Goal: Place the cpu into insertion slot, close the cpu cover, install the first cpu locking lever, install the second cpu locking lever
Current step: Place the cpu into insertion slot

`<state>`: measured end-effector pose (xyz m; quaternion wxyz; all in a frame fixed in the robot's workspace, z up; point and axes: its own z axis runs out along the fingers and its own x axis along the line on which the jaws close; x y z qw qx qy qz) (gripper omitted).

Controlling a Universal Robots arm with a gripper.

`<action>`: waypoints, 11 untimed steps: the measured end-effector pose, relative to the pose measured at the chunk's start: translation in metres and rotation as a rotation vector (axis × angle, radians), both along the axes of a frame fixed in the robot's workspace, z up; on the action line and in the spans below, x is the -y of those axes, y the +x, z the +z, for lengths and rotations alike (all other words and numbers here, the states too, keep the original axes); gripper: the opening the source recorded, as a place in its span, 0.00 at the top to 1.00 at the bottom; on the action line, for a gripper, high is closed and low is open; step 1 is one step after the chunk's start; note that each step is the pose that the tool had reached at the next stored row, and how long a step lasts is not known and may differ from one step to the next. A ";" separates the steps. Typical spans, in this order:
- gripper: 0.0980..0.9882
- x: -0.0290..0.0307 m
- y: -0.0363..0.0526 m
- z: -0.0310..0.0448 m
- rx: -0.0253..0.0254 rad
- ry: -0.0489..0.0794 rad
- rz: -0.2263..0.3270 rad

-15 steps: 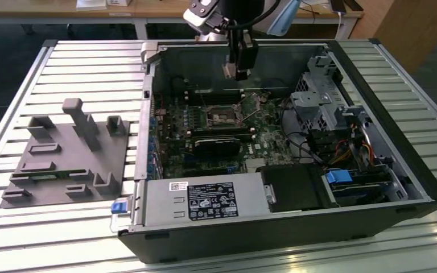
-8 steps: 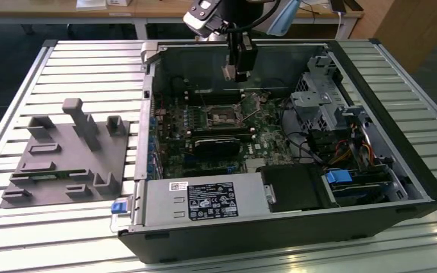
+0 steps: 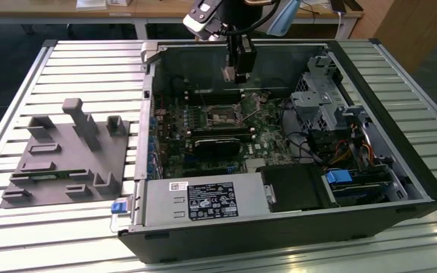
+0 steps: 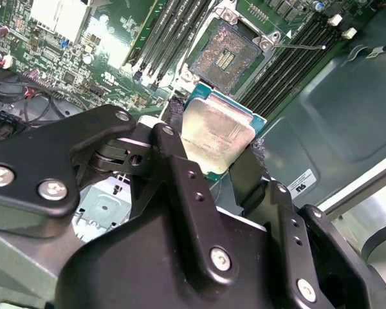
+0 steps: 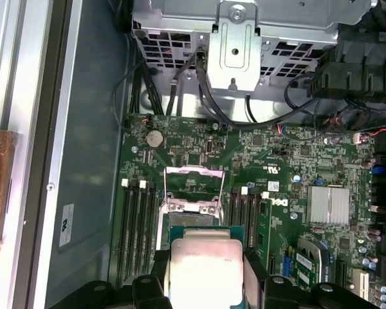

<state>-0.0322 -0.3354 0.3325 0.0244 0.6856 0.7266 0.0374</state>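
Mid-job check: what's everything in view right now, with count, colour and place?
cpu: 1, silvery, in the gripper, above the board
insertion slot: 1, dark centre, silvery rim, empty, on the board
board: 1, green, inside the case
case: 1, black, open, on the table
table: 1, pale slatted, under everything
fixture: 1, grey, on the table, exterior view's left of the case
drive cage: 1, grey, in the case, exterior view's right
gripper: 1, black, shut on the cpu
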 end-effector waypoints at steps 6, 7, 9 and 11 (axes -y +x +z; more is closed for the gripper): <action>0.51 -0.0004 -0.0002 -0.0034 0.0000 0.000 -0.001; 0.51 -0.0005 -0.0002 -0.0039 0.0000 0.000 -0.002; 0.51 -0.0007 -0.0002 -0.0050 0.0000 0.000 -0.002; 0.51 -0.0010 -0.0002 -0.0061 0.0001 0.000 -0.003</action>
